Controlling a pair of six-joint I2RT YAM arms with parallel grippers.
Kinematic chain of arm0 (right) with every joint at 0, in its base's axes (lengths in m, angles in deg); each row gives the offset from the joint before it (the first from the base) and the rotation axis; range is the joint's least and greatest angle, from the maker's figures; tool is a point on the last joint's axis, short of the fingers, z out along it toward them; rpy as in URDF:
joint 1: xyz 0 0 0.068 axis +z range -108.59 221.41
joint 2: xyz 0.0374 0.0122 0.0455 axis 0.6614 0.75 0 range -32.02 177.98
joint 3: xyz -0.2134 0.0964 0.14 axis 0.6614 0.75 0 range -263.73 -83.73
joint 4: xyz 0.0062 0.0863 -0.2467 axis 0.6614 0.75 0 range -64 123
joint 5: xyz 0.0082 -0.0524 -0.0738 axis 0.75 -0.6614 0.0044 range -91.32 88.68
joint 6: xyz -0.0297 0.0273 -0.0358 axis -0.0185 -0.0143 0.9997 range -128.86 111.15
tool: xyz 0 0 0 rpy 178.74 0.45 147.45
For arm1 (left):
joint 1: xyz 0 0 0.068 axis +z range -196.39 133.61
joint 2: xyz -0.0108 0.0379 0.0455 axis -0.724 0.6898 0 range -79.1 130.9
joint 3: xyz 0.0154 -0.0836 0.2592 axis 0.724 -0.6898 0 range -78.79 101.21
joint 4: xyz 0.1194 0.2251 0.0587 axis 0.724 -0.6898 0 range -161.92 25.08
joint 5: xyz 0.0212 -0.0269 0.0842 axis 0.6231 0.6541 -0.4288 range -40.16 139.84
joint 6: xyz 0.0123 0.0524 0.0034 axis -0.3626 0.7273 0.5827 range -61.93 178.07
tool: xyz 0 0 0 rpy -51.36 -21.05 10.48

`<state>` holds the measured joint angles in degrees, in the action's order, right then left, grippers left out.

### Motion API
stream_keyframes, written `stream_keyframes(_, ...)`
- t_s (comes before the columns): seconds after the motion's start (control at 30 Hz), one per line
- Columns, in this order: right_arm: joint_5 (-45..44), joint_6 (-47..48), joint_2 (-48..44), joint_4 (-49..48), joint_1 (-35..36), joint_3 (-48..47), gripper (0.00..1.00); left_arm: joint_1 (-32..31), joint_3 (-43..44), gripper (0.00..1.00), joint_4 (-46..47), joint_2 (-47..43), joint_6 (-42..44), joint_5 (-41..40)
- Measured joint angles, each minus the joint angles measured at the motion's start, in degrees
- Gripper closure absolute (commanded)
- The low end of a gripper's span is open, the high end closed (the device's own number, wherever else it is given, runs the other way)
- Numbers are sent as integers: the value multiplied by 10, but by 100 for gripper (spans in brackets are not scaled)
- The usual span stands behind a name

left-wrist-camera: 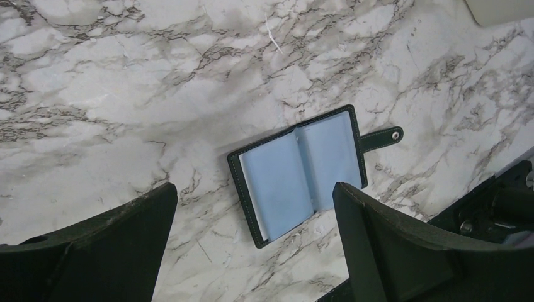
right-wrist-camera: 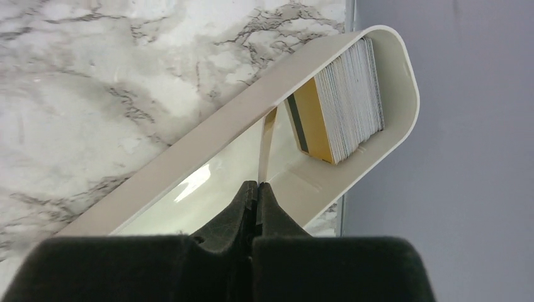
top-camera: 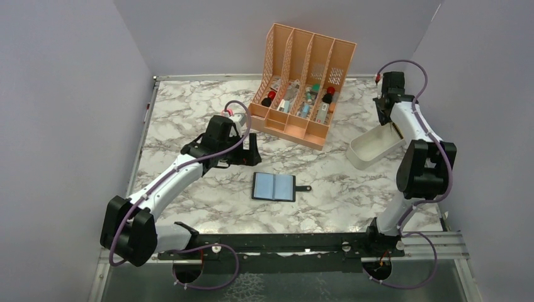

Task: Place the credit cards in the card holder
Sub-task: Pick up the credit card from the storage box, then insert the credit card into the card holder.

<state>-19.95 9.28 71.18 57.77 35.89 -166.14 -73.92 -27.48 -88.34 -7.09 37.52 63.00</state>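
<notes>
Barely visible card (right-wrist-camera: 267, 146), edge-on, pinched in right gripper (right-wrist-camera: 257, 186); left gripper (left-wrist-camera: 253, 196) spread near card holder (left-wrist-camera: 296, 171).

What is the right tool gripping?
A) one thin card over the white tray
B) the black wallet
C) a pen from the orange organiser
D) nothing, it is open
A: the right wrist view shows the right tool shut on a single card, seen edge-on above the white tray, where a stack of cards stands at the far end.
</notes>
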Motion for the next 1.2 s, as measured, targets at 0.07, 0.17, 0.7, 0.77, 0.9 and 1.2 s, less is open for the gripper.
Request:
stream_keyframes(0.07, 0, -15, -14, 14, 7, -8, 99, 3, -4, 11, 3, 0, -3, 16)
stream_keyframes(0.17, 3, -55, -31, 28, 15, -23, 99, 3, -12, 17, 10, 1, -9, 39)
stream_keyframes(0.7, 269, -259, -245, 2, 94, 67, 99, 3, -75, 53, 62, 4, -53, 108)
stream_keyframes(0.77, 317, -281, -269, -17, 120, 94, 99, 3, -88, 56, 73, 4, -66, 112)
stream_keyframes(0.9, 400, -335, -311, -77, 177, 186, 99, 0, -112, 60, 91, 4, -89, 117)
stream_keyframes(1.2, 481, -477, -362, -213, 282, 367, 99, 0, -158, 69, 134, 17, -116, 108)
